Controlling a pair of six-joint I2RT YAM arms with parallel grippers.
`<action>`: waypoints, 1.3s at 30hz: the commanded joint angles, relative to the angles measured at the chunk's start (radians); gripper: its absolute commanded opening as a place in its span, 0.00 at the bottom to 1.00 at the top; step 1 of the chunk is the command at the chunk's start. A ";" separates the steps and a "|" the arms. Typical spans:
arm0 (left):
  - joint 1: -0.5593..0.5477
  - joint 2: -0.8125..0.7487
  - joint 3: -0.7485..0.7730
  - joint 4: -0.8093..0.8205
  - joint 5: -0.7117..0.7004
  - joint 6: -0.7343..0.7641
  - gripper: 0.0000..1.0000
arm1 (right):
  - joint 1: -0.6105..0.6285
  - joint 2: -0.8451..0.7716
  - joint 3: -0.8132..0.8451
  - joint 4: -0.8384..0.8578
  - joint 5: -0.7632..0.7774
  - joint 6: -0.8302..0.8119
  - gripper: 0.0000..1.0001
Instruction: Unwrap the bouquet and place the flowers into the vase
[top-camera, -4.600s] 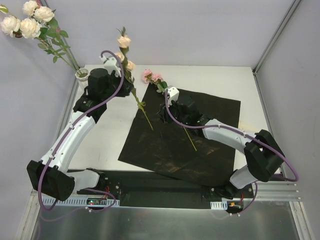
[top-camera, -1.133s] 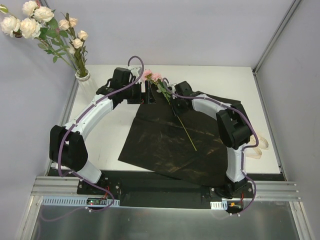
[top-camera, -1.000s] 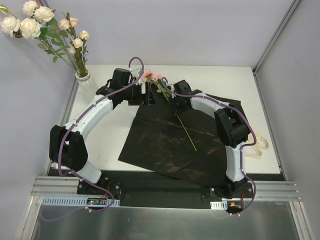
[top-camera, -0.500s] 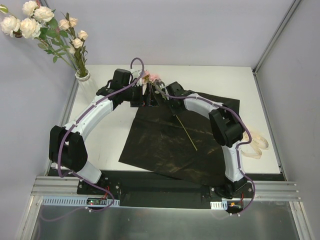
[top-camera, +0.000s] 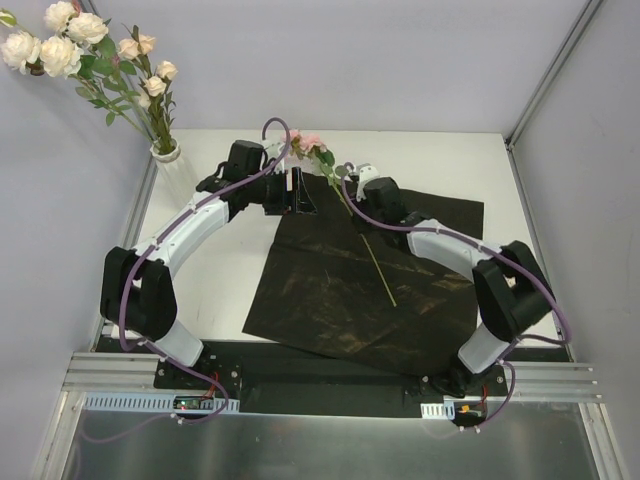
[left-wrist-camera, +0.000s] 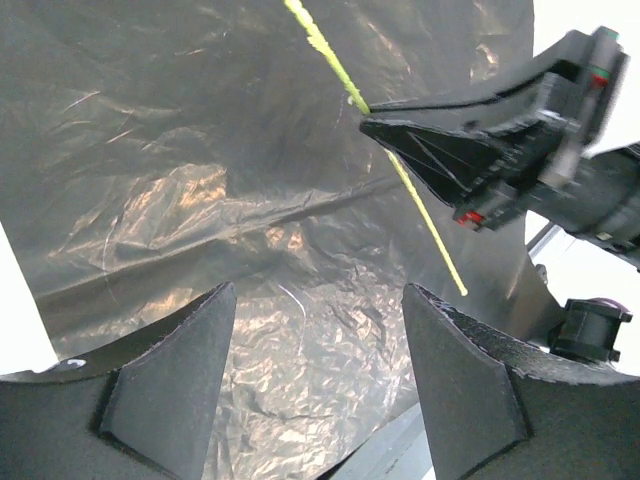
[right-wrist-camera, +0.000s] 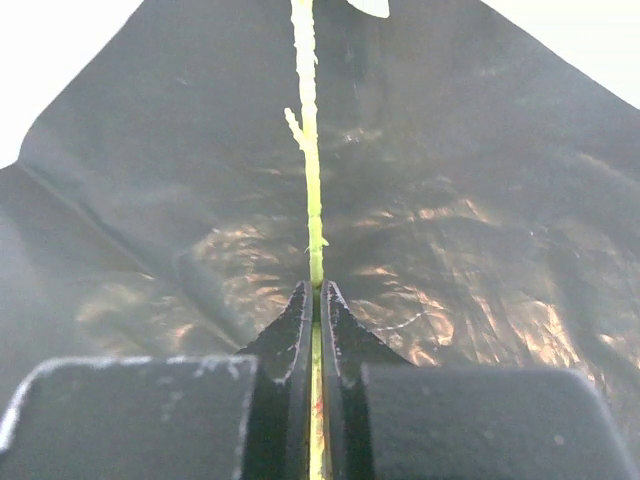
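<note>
The right jaws are pinched shut on the thin, knobbly green stem of a single pink rose. Their two black wedge-shaped fingers meet on it with no gap. The stem runs straight ahead of them over the crinkled black paper sheet, which lies spread on the matte white tabletop. Its creases catch a coppery shine.

From above, the rose's two soft pink heads and green leaves sit beyond the sheet's far edge, between the two wrists. The stem's bare lower end slants across the paper toward the near side.

The left jaws stand open. Their broad, grainy black fingers are well apart above the sheet with nothing between them, and the stem passes ahead of them without touching.

The small white cylindrical vase stands at the tabletop's far-left corner. It holds cream and pale pink roses on long thin stems that lean leftward above its round mouth.
</note>
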 joint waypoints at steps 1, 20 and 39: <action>-0.012 0.013 -0.030 0.134 0.045 -0.076 0.67 | -0.001 -0.122 -0.096 0.278 -0.067 0.114 0.00; -0.098 0.011 -0.108 0.501 -0.230 -0.448 0.61 | 0.008 -0.332 -0.284 0.489 -0.205 0.162 0.01; -0.136 0.083 -0.002 0.463 -0.244 -0.411 0.17 | 0.039 -0.364 -0.302 0.504 -0.223 0.124 0.00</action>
